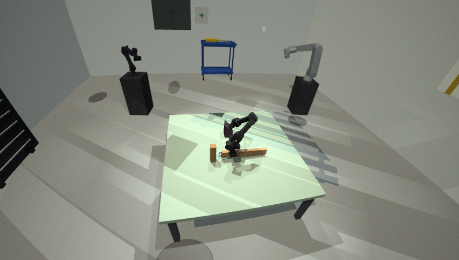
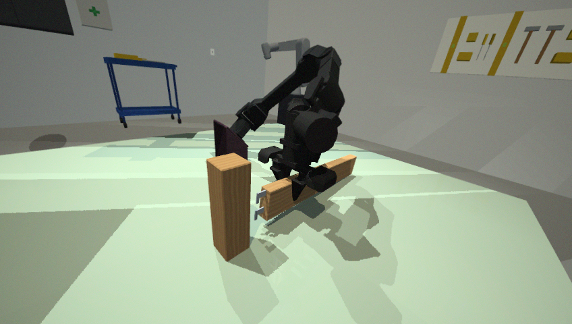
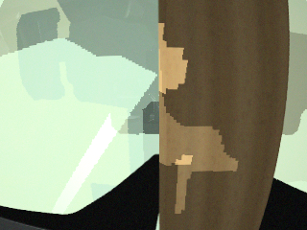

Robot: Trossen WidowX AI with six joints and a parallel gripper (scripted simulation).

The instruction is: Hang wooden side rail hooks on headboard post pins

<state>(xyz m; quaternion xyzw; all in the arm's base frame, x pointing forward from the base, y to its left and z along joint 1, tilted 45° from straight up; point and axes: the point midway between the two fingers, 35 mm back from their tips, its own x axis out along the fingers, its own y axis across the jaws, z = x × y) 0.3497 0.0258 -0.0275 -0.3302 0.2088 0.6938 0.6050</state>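
Observation:
The wooden side rail (image 1: 256,152) (image 2: 276,203) (image 3: 225,72) is held on edge with its hooked end toward the post. That end hangs slightly above the table; whether the far end touches the table, I cannot tell. The upper steel hook (image 2: 260,196) and lower steel hook (image 2: 258,212) point at the post, with a gap between. The headboard post (image 1: 212,153) (image 2: 229,208) stands upright; its slot and pins are hidden. My gripper (image 1: 233,154) (image 2: 287,185) is shut on the rail, near the hooked end, one finger on each side.
The pale green table (image 1: 193,199) (image 2: 160,281) carries the post and arm. A dark purple plate (image 1: 228,128) (image 2: 231,140) joins the arm behind the post. A blue cart (image 1: 217,70) (image 2: 146,110) and two pedestals with other arms stand beyond the table.

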